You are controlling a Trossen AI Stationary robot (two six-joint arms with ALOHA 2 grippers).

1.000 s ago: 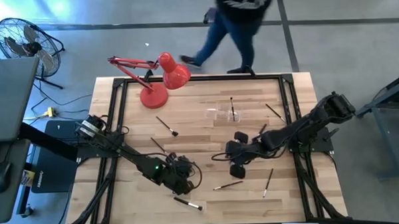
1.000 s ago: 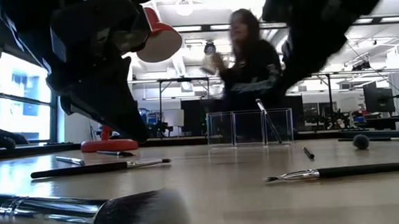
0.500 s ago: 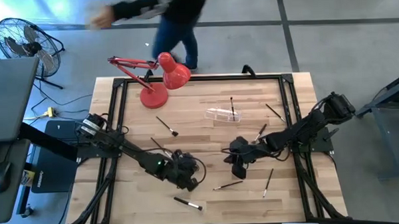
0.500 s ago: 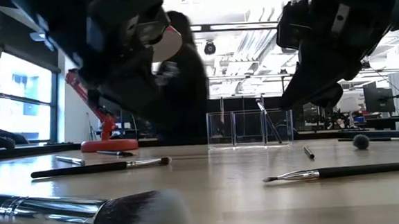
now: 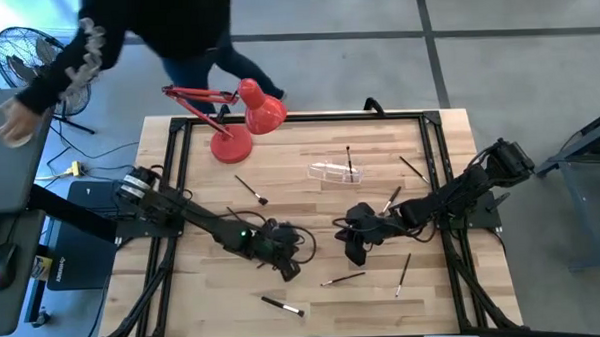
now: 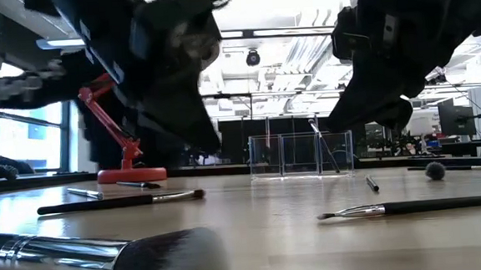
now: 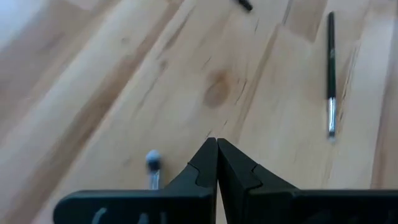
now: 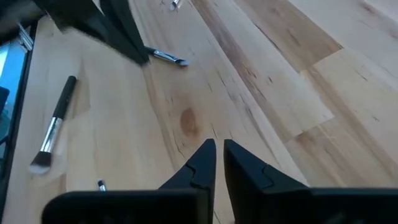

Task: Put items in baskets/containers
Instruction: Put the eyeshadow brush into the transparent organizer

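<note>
Several thin brushes lie flat and scattered on the wooden table: one just near of both grippers, one by the near edge, others farther off. The clear holder stands toward the far side with one brush leaning in it. My left gripper hovers shut over bare wood at the table's middle. My right gripper hovers to its right, shut but for a slim gap. A brush lies ahead of the left fingers.
A red desk lamp stands at the far left corner. A thick powder brush lies at the near edge in the low view. A person moves behind the table's far left. Bare wood lies between the grippers and the holder.
My left gripper has slid a little toward the table's right. My right gripper has come down lower over the table and shifted slightly toward the left. The person behind the table has walked from the right toward the left. No brush has moved.
</note>
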